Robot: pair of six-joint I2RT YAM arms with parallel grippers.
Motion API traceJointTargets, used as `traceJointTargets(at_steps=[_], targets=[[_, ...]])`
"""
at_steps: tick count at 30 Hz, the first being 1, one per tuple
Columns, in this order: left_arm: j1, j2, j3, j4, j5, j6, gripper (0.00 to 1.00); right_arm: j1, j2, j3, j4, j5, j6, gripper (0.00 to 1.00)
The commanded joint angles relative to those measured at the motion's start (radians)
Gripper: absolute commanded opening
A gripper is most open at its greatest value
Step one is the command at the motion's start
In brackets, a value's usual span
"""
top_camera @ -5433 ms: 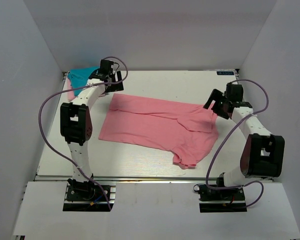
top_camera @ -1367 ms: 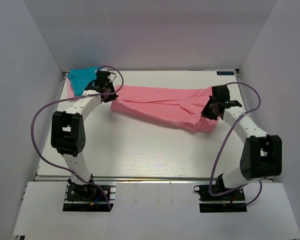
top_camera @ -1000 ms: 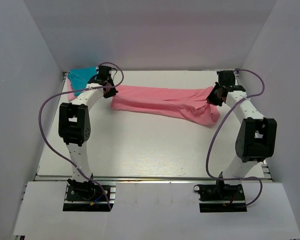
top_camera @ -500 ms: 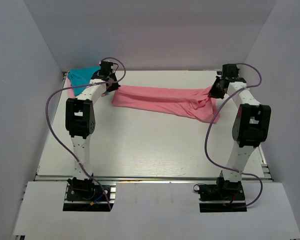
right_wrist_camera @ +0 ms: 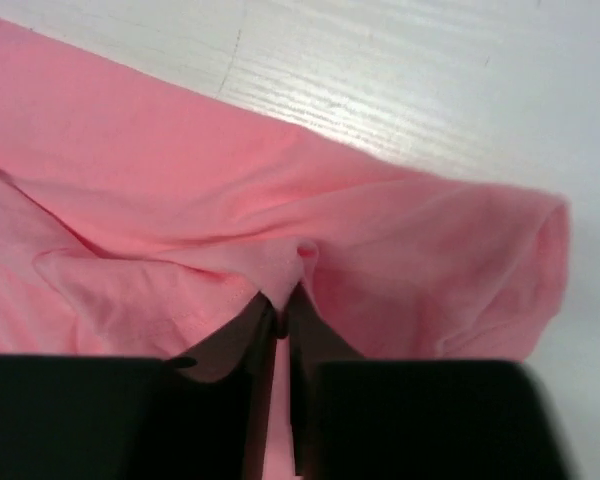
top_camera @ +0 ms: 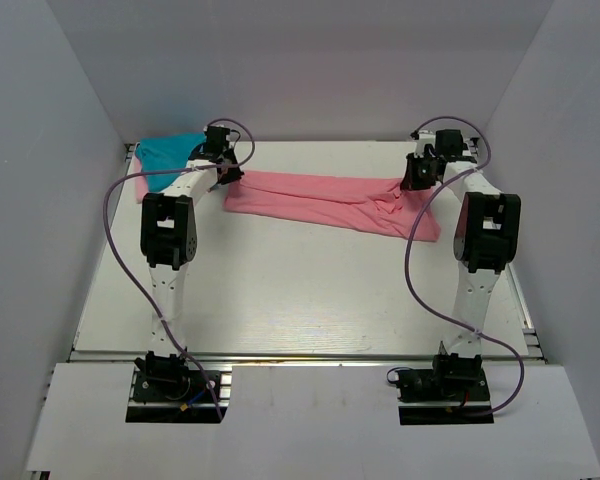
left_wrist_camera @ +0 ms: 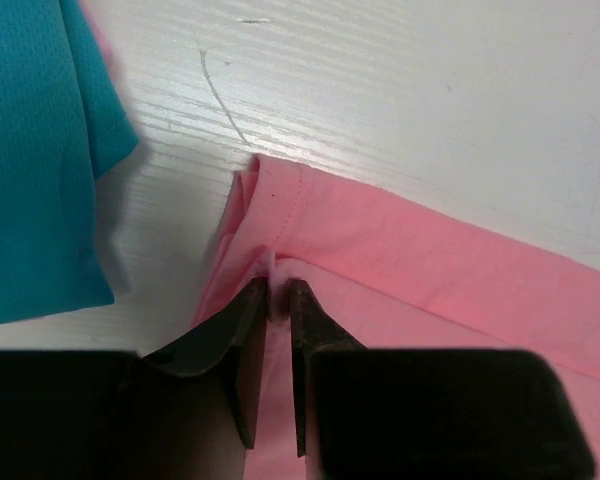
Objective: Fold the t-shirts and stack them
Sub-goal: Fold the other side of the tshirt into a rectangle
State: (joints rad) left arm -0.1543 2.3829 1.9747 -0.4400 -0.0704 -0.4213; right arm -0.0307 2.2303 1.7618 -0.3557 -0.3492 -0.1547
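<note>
**Q:** Where does the salmon-pink t-shirt (top_camera: 325, 202) lie, and why as a long band?

**A:** Across the far part of the counter (top_camera: 300, 290), doubled over lengthwise. Each end is taken at a fold corner, probably to keep the band drawn out straight. The teal-blue t-shirt (top_camera: 165, 152) rests just beside its left end.

**Q:** And each end effector?

**A:** Right end effector (right_wrist_camera: 283, 308): closed, with cloth puckered between the tips. Left end effector (left_wrist_camera: 277, 285): a narrow gap with the hem in it; whether it grips cannot be told.

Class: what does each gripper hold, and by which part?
Right gripper: salmon-pink t-shirt, by a pinched fold at its right end. Left gripper: jaws slightly apart around its left corner; hold unclear.
</note>
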Motion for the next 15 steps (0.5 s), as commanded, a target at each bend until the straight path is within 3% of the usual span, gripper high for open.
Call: traceJointTargets(at_steps=[1,2,3,4,5,8,9,11,15], targets=[[0.007,-0.033,0.018,0.035,0.004,0.006,0.29,-0.011,-0.024,0.034,0.083,-0.028,-0.062,0.19],[0.007,-0.033,0.018,0.026,0.004,0.006,0.37,-0.009,-0.021,0.039,0.084,-0.007,-0.036,0.31],[0.007,-0.033,0.018,0.026,0.004,0.006,0.46,-0.009,-0.020,0.047,0.084,0.016,-0.029,0.36],[0.007,-0.033,0.018,0.026,0.004,-0.005,0.58,-0.011,-0.020,0.053,0.084,0.022,-0.010,0.51],[0.007,-0.033,0.018,0.026,0.004,-0.005,0.74,-0.011,-0.015,0.062,0.081,0.036,-0.002,0.54],[0.007,-0.057,0.027,0.026,0.004,-0.005,1.00,-0.015,-0.021,0.099,0.067,0.038,0.064,0.61],[0.007,-0.077,0.027,0.014,0.018,-0.005,1.00,-0.015,-0.041,0.100,0.063,0.032,0.084,0.65],[0.007,-0.103,0.027,0.014,0.041,0.006,1.00,-0.014,-0.061,0.088,0.051,-0.015,0.089,0.89],[0.007,-0.178,-0.004,0.014,0.086,0.027,1.00,-0.012,-0.173,-0.031,0.046,-0.089,0.124,0.90]])
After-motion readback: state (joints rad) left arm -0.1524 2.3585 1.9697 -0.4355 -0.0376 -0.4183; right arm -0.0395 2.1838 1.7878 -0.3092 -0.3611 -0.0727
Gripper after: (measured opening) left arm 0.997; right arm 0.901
